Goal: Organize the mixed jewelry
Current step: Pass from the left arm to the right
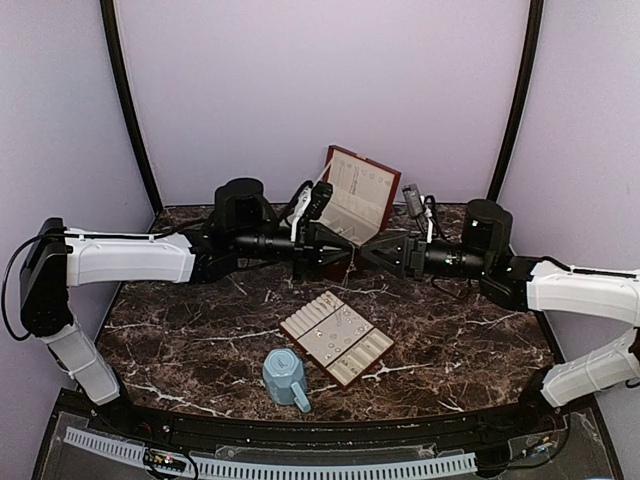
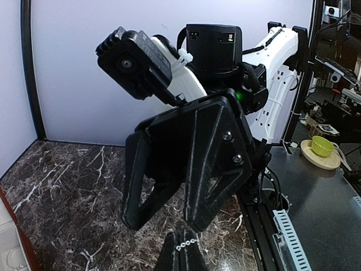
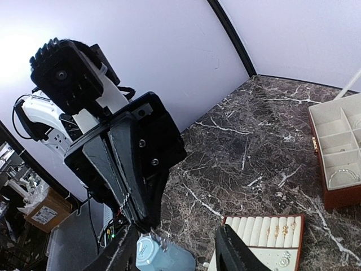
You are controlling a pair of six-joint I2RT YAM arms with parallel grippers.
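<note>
Faceted light-blue mug (image 1: pixel 287 378), one, sits at 8 o'clock of one ribbed cream-lined tray (image 1: pixel 337 337). At its 12 o'clock, left gripper (image 2: pixel 183 251) clamps one fine silvery chain (image 2: pixel 186 243); right gripper's (image 3: pixel 177 254) two black fingers stand apart.

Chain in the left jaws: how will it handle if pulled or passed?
Chain: probably floppy, since it is fine links pinched at one spot, so it would drape. Likely very light, as only a few tiny links show. Thin and shiny, so it may slip out easily.
</note>
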